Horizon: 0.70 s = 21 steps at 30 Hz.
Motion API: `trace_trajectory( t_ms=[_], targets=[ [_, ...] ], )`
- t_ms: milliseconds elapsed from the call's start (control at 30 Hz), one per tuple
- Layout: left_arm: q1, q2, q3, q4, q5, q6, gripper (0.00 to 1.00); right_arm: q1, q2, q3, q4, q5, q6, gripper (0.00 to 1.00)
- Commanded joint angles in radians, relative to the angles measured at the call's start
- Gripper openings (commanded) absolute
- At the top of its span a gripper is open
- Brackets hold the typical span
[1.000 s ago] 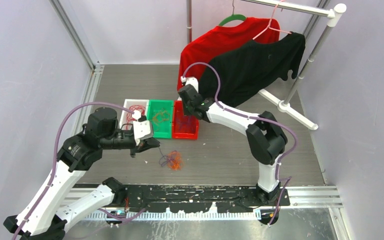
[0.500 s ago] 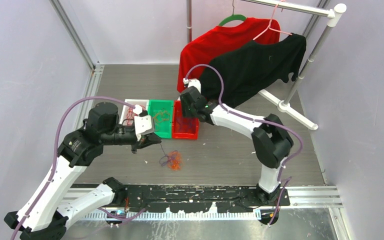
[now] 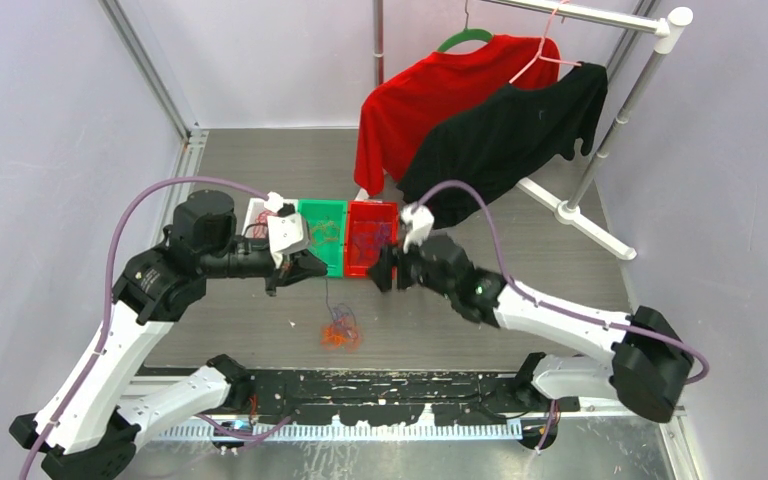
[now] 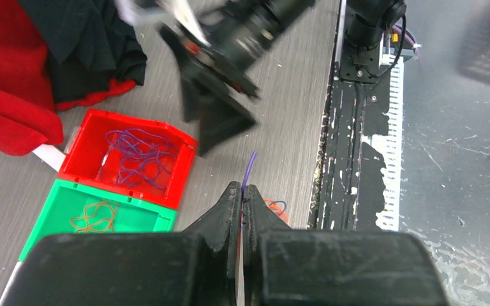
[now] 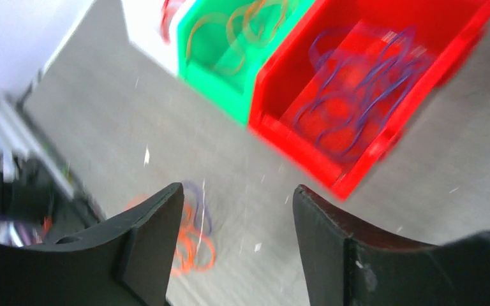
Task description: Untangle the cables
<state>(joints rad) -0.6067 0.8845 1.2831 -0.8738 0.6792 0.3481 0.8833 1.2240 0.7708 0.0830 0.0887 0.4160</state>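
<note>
1. Top view: the left hand (image 3: pixel 305 272) is clamped on one purple strand (image 3: pixel 326 298). The strand hangs down to the cable bundle (image 3: pixel 338 330), a red/orange/purple knot lying on the surface (image 3: pixel 410 340) in front of the bins. The right hand (image 3: pixel 380 268) sits at the near edge of the red bin (image 3: pixel 370 232), with the green bin (image 3: pixel 322 235) and white bin (image 3: pixel 258 213) lined up beside it.
2. Left wrist: the fingers (image 4: pixel 230 201) are squeezed tight together, and the purple strand pokes out past the tips. The red bin holds purple cables (image 4: pixel 134 156) and the green one holds orange cables (image 4: pixel 96 217).
3. Right wrist: pretty blurry, but that hand (image 5: pixel 237 191) is spread wide with nothing in it. The bundle is on the surface below. The white bin looks like it has red loops, hard to be sure.
</note>
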Motion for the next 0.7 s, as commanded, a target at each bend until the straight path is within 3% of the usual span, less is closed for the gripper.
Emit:
trace_trajectory(
  t_ms=[0,167,400,667],
  targets=[
    [-0.003,0.005,0.056,0.077,0.033,-0.028,0.00,0.101,-0.144,-0.232,0.329,-0.134,-0.090,0.72],
    [-0.003,0.024,0.081,0.081,0.039,-0.037,0.00,0.238,-0.205,-0.235,0.368,-0.100,-0.189,0.80],
    [-0.004,0.040,0.112,0.084,0.044,-0.066,0.00,0.280,-0.021,-0.058,0.461,-0.143,-0.233,0.82],
    [-0.003,0.055,0.171,0.068,0.058,-0.080,0.00,0.281,0.191,0.013,0.571,-0.060,-0.219,0.69]
  ],
)
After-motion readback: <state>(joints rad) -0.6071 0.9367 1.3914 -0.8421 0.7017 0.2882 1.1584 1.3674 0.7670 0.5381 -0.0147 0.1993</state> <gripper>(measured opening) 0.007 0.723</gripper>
